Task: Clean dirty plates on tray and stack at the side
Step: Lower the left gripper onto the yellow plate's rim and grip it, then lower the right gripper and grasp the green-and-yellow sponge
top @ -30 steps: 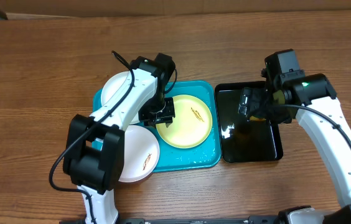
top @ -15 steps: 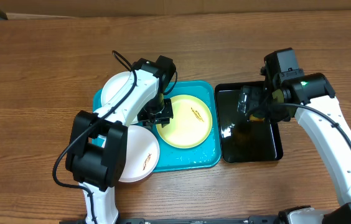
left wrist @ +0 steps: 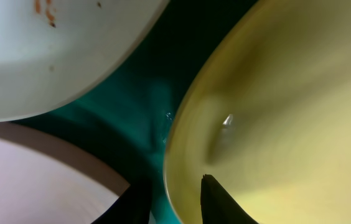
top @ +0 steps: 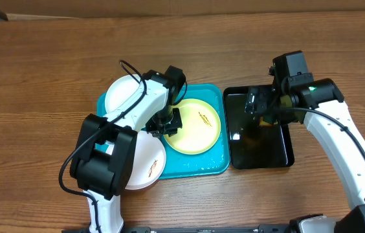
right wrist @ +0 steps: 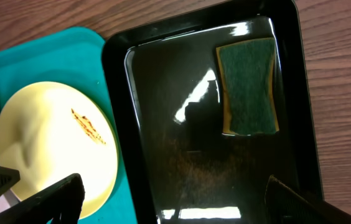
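A pale yellow-green plate [top: 197, 126] with a brown smear lies in the middle of the turquoise tray [top: 199, 167]. A white plate [top: 123, 94] sits at the tray's far left corner. A second white plate [top: 146, 162], smeared, overhangs its near left edge. My left gripper [top: 168, 121] is down at the yellow-green plate's left rim. In the left wrist view its jaws [left wrist: 170, 186] are still open and straddle that rim [left wrist: 174, 155], one finger inside the plate and one outside. My right gripper [top: 260, 107] hovers wide open over the black tray, holding nothing.
A glossy black tray [top: 286, 155] stands right of the turquoise one. A green-topped yellow sponge [right wrist: 247, 87] lies in its far right part. Bare wooden table [top: 40, 77] surrounds both trays.
My left gripper's jaws have narrowed around the yellow-green plate's rim and the wrist has shifted slightly. My right gripper has drifted a little toward the far side over the black tray.
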Robot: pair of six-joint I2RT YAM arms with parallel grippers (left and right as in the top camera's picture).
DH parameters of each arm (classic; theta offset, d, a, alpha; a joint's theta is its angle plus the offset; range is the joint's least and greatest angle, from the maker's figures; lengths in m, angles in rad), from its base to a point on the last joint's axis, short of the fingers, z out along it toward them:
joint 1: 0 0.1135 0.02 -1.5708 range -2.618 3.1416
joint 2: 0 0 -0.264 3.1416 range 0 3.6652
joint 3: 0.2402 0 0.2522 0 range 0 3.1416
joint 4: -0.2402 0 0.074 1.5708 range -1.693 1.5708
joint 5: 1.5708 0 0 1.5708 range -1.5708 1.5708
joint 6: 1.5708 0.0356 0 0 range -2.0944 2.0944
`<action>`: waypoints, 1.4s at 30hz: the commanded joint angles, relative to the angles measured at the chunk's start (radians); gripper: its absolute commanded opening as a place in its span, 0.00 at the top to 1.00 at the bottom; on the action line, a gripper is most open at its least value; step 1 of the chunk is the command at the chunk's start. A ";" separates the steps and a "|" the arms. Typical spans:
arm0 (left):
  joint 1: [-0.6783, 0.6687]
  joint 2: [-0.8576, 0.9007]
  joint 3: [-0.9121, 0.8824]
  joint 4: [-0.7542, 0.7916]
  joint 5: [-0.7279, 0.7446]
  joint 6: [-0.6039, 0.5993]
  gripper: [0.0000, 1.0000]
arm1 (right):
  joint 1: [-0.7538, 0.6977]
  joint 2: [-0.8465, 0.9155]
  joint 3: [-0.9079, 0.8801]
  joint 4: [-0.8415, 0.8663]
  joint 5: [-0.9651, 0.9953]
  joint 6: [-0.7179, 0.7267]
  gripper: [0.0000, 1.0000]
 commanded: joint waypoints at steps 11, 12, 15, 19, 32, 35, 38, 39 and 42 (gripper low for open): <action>-0.006 0.013 -0.084 0.076 -0.011 -0.039 0.75 | 0.003 0.087 -0.004 0.087 0.072 0.001 0.19; -0.006 0.013 -0.084 0.078 -0.011 -0.039 0.78 | 0.003 0.093 -0.004 0.093 0.079 0.002 0.20; -0.006 0.013 -0.084 0.089 -0.014 -0.039 0.84 | 0.003 0.120 -0.004 0.112 0.079 0.001 0.19; -0.007 0.013 -0.084 0.105 -0.014 -0.039 0.91 | 0.003 0.179 -0.004 0.115 0.094 0.002 0.18; -0.007 0.013 -0.084 0.117 -0.014 -0.038 0.91 | 0.002 0.295 -0.004 0.205 0.276 0.001 0.18; -0.007 0.013 -0.084 0.118 -0.014 -0.038 0.92 | 0.001 0.295 -0.004 0.215 0.291 0.001 0.18; -0.007 0.013 -0.084 0.119 -0.014 -0.039 0.93 | 0.000 0.296 -0.004 0.222 0.291 0.001 0.18; -0.007 0.013 -0.084 0.119 -0.014 -0.039 0.93 | 0.000 0.296 -0.004 0.223 0.291 0.001 0.18; -0.007 0.013 -0.084 0.119 -0.014 -0.039 0.93 | 0.000 0.300 -0.004 0.223 0.292 0.001 0.23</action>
